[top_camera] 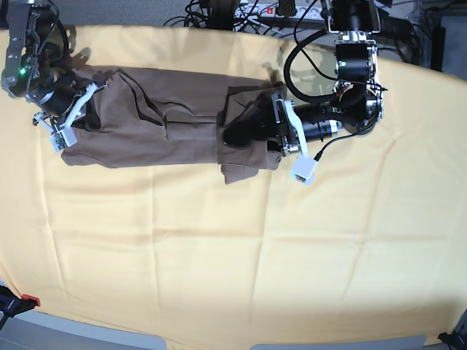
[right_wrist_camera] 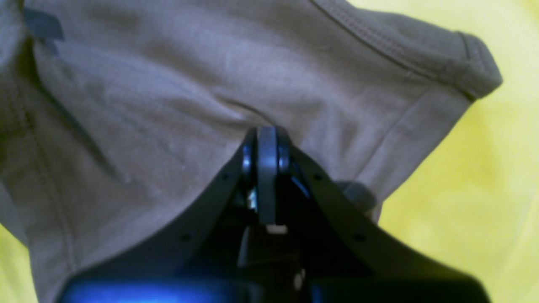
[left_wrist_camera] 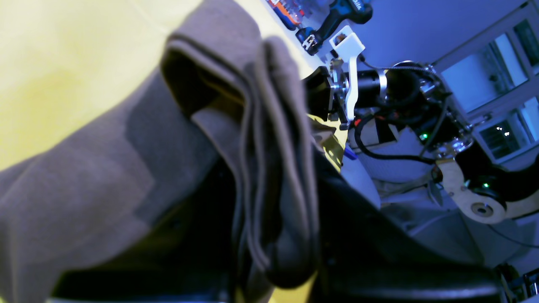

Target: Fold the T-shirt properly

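The taupe T-shirt point(top_camera: 168, 109) lies as a long band across the far part of the yellow cloth point(top_camera: 219, 255), its right end doubled over in thick folds. My left gripper point(top_camera: 232, 135) is at that right end. In the left wrist view its dark fingers are shut on a bunched, several-layer fold of the T-shirt point(left_wrist_camera: 105, 176), lifted off the cloth at the left gripper point(left_wrist_camera: 273, 210). My right gripper point(top_camera: 86, 117) is at the shirt's left end. In the right wrist view the right gripper point(right_wrist_camera: 267, 132) has its jaws pressed together on a pinch of the T-shirt point(right_wrist_camera: 168, 84), with a stitched hem at upper right.
Cables and a power strip point(top_camera: 255, 11) run along the far table edge. A cordless drill point(left_wrist_camera: 337, 17) and the other arm's motors point(left_wrist_camera: 400, 92) show behind the lifted fabric. The yellow cloth point(right_wrist_camera: 484, 168) covers the table down to the near edge.
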You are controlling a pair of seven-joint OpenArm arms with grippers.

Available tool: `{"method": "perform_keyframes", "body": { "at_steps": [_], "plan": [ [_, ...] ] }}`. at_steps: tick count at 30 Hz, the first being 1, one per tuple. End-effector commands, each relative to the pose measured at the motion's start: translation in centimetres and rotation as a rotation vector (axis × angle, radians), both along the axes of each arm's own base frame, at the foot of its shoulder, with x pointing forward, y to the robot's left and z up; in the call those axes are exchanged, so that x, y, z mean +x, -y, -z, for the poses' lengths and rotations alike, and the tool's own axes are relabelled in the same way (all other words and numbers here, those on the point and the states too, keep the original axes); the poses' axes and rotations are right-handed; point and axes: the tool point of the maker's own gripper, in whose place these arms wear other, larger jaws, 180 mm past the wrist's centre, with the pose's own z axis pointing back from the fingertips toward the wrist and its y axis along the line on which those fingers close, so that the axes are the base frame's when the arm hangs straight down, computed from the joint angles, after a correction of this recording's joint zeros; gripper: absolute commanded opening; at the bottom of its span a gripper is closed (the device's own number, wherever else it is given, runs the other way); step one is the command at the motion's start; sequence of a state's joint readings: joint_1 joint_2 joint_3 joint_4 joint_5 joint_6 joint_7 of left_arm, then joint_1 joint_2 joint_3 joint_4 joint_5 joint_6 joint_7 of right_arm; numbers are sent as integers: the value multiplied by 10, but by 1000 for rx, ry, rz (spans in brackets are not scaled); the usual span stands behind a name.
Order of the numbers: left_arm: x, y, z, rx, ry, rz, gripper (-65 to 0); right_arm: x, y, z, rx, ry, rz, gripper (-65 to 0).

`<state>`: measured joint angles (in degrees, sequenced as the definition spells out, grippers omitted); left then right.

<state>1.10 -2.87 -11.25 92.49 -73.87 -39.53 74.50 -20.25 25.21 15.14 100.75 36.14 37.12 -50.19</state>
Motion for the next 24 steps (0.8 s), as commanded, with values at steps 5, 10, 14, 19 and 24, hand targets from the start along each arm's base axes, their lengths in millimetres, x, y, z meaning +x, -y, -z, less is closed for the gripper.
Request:
{"method": "perform_keyframes", "body": {
  "at_steps": [5, 10, 14, 19, 24],
  "plan": [
    [0, 11, -17, -53, 42, 28, -298, -2, 5, -1, -19, -14, -7, -369],
    [1, 12, -36, -183, -29, 20, -199, 0, 5, -1, -21, -11, -3, -294],
    [0, 11, -43, -213, 9, 27, -199, 1, 5, -3, -21, -5, -3, -294],
    [-7, 8, -35, -152, 44, 66, -231, 13, 0, -26, 7, 69, -5, -294],
    [4, -22, -30, -112, 51, -18, -650, 42, 29, -85, -50, 238, 100, -294]
  ]
}}
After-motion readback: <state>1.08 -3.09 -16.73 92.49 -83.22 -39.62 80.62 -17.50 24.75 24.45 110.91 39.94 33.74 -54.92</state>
